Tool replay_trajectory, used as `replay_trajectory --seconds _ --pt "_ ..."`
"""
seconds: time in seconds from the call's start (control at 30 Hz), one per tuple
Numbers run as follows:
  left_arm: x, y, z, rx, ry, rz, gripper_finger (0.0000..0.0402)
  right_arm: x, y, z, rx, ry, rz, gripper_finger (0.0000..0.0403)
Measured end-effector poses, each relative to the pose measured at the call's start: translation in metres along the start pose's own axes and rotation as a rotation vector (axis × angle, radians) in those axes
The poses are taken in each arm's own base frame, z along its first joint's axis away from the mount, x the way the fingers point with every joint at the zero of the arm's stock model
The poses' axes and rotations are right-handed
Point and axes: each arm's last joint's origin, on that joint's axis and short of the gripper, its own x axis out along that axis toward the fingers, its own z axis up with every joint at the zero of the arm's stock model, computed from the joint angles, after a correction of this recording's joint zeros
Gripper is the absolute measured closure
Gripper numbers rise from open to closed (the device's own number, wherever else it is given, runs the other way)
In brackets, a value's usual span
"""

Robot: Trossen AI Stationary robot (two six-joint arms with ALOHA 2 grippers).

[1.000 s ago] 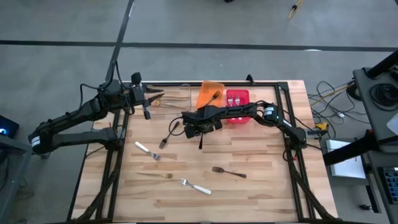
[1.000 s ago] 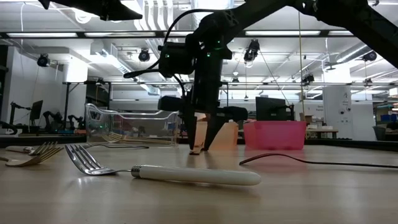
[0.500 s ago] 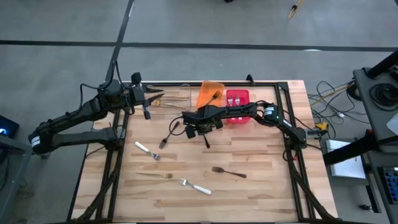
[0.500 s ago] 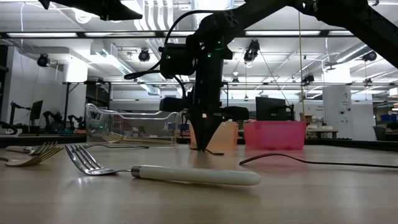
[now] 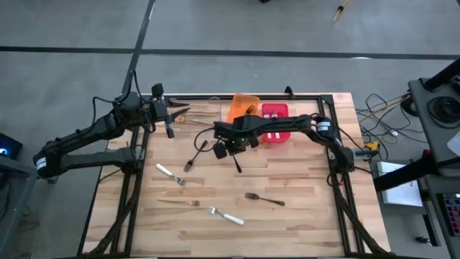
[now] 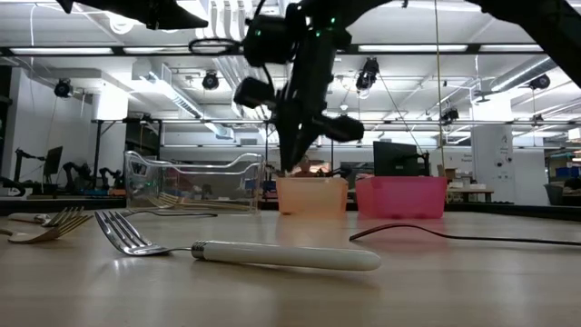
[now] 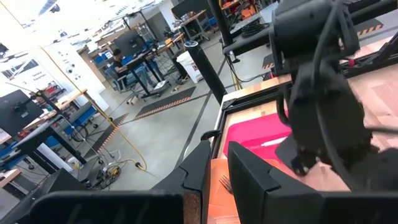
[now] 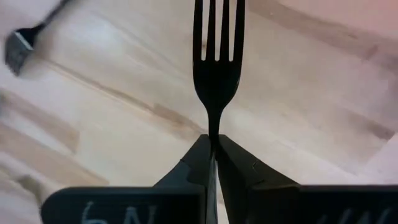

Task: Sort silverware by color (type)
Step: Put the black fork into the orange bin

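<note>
1. The right gripper (image 5: 236, 154) hangs above the table (image 5: 302, 216), just in front of the orange bin (image 5: 243, 108), its fingers (image 8: 198, 160) pinched on the handle of a black fork (image 8: 217, 65), tines pointing away.
2. That raised hold probably suits carrying the fork to the orange bin, where another black one lies.
3. The left gripper (image 5: 175, 114) waits beside the clear bin (image 6: 192, 182); I cannot tell how its fingers stand.
4. More forks lie scattered on the wooden table; a workshop stretches beyond.
</note>
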Motion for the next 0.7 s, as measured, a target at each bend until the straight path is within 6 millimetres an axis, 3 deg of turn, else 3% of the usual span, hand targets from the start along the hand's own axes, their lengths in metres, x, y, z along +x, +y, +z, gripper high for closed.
replay_trajectory --seconds 0.13,0.23,0.43,0.7 --pt "0.000 0.000 0.000 0.000 -0.001 0.001 0.0363 -0.029 0.001 0.001 0.015 -0.056 0.046 0.0390" --pt "0.000 0.000 0.000 0.000 -0.002 0.001 0.0363 -0.050 -0.006 0.015 0.049 -0.137 0.066 0.0390" --pt "0.000 0.000 0.000 0.000 -0.001 0.001 0.0363 -0.069 -0.028 0.054 0.125 -0.243 0.062 0.0390" --pt "0.001 0.000 0.000 0.000 0.000 0.000 0.0363 -0.085 -0.065 0.121 0.175 -0.434 0.171 0.0390"
